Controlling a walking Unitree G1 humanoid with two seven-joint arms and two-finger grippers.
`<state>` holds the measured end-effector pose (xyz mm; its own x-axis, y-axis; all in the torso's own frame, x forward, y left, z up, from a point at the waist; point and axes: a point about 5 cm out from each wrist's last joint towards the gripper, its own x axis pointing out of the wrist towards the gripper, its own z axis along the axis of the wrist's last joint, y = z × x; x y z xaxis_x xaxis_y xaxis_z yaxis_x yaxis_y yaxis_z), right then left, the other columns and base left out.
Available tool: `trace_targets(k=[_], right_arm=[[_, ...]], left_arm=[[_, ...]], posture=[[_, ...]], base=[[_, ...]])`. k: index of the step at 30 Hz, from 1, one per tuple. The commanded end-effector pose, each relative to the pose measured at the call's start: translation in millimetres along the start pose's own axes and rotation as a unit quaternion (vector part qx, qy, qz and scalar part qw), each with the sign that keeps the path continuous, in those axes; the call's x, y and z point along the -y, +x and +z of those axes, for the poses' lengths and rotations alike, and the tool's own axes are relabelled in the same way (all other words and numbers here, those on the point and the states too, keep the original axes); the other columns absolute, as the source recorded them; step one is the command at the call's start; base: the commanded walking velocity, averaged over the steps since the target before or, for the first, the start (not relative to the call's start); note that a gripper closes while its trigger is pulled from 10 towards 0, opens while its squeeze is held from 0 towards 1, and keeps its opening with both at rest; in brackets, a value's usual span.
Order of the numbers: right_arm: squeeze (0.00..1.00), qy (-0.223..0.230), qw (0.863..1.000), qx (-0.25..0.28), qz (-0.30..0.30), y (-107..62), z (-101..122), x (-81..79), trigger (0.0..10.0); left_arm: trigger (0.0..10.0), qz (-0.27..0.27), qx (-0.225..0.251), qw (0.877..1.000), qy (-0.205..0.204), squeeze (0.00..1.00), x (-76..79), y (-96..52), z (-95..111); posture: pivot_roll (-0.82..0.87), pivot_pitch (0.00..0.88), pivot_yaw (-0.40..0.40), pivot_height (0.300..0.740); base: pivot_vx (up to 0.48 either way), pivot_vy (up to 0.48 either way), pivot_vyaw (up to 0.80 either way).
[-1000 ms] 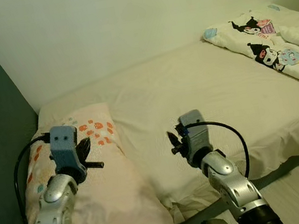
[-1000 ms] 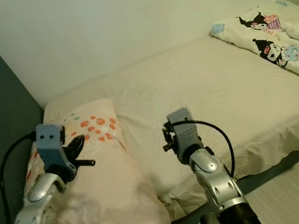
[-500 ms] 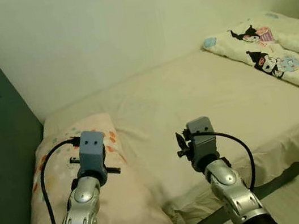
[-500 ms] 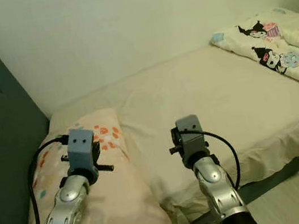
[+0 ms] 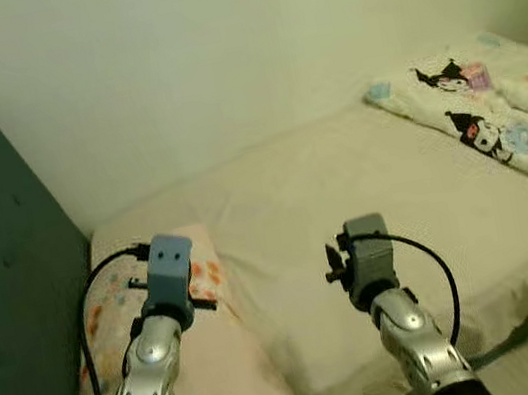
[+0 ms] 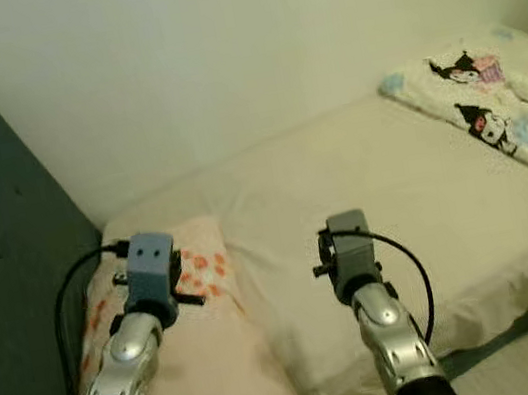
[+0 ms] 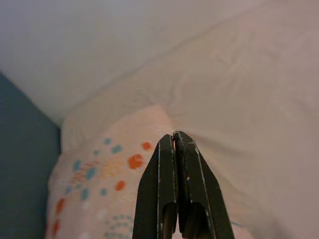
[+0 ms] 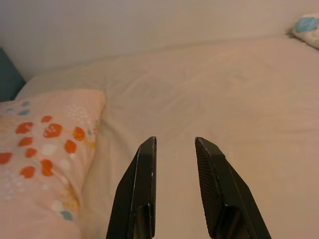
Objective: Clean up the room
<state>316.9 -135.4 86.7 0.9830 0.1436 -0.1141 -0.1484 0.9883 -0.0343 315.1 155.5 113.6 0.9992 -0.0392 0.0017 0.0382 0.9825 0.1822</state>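
Evidently both arms are raised over the bed (image 5: 417, 202), neither holding anything; the left gripper (image 7: 174, 142) hangs above the pink spotted pillow (image 5: 215, 388), which lies at the bed's head end against the dark headboard (image 5: 18, 300), its fingers pressed together and empty; the right gripper (image 8: 173, 147) hovers over the bare sheet near the bed's front edge, fingers apart, seemingly ready for a grasp; the cartoon-print duvet (image 5: 493, 108) lies bunched at the bed's far foot corner, well apart from both, probably the thing to straighten.
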Motion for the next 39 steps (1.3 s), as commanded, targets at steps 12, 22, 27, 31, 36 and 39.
trace_targets(k=[12, 22, 27, 31, 36, 39], right_arm=[[0.00, -0.040, 0.997, -0.019, 0.057, 5.6, -0.6, -4.2, 10.0], [0.00, -0.043, 0.997, -0.001, 0.061, 11.7, 6.4, -4.1, 10.0], [0.00, -0.040, 0.998, 0.000, 0.050, 10.0, 4.3, -2.7, 10.0], [0.00, -0.037, 0.999, 0.000, 0.038, 8.0, 1.1, -1.8, 10.0], [0.00, -0.024, 0.999, -0.013, 0.029, 7.1, -3.1, -0.9, 10.0], [0.00, -0.019, 0.999, -0.021, 0.023, 5.1, -7.2, -0.4, 10.0]], left_arm=[[10.0, 0.051, -0.016, 0.999, -0.001, 0.00, -11.4, -22.7, -15.9], [10.0, 0.074, 0.002, 0.997, -0.009, 0.00, -12.1, -26.3, -11.7], [10.0, 0.051, 0.016, 0.999, -0.007, 0.00, -7.5, -22.4, -5.6], [10.0, 0.024, 0.017, 1.000, -0.005, 0.00, -3.0, -21.1, -4.6], [10.0, 0.024, 0.013, 1.000, -0.008, 0.00, -2.8, -21.0, -5.9], [10.0, 0.017, 0.005, 1.000, -0.006, 0.00, -0.4, -21.7, -8.7]], posture=[[-0.01, 0.063, -0.094, 0.740], [0.00, 0.056, -0.103, 0.740], [0.00, 0.055, -0.085, 0.740], [0.00, 0.054, -0.064, 0.740], [-0.01, 0.053, -0.031, 0.740], [-0.02, 0.049, -0.015, 0.740]], base=[[0.000, 0.000, 0.00], [0.000, 0.000, 0.00], [0.000, 0.000, 0.00], [0.000, 0.000, 0.00], [0.000, 0.000, -0.32], [0.000, 0.000, -0.80]])
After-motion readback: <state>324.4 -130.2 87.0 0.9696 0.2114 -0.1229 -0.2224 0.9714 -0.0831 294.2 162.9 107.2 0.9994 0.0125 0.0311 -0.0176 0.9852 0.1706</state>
